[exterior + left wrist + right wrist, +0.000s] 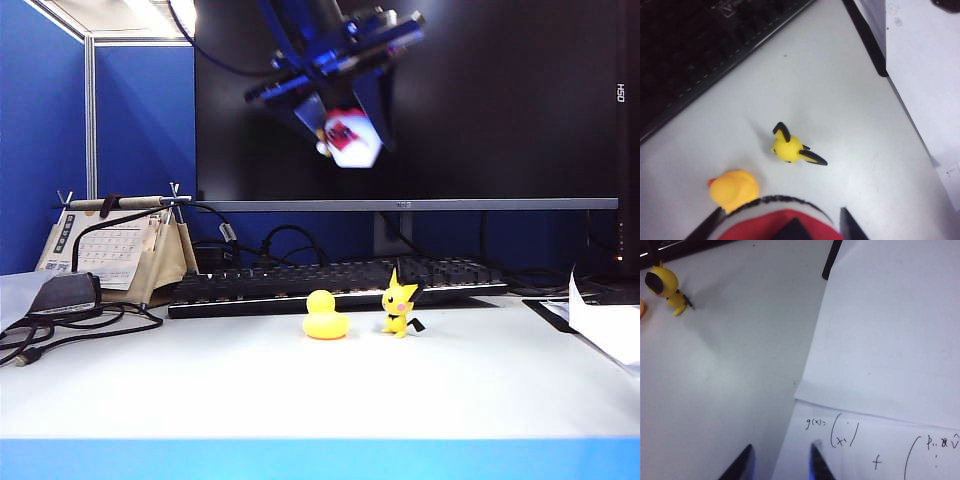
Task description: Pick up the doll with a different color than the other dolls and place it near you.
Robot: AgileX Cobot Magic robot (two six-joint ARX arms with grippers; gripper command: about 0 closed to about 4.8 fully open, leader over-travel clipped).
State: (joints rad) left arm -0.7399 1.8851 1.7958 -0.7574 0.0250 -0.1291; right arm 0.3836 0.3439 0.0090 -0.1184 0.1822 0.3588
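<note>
Exterior view: my left pincer [345,125] holds the white doll [352,138] high above the surface [320,390]; duck [324,316] and pointed-ear figure [399,304] stand below (near the keyboard [330,283]). Left wrist view: doll clamped between fingers. Right wrist view: right pincer [780,465] hovers over paper [890,355], fingers narrowly apart, empty.

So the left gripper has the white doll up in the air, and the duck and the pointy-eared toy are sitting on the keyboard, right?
Not quite. The left gripper does hold the white doll aloft, but the duck and pointy-eared toy stand on the table before the keyboard, as the exterior view shows.
</note>
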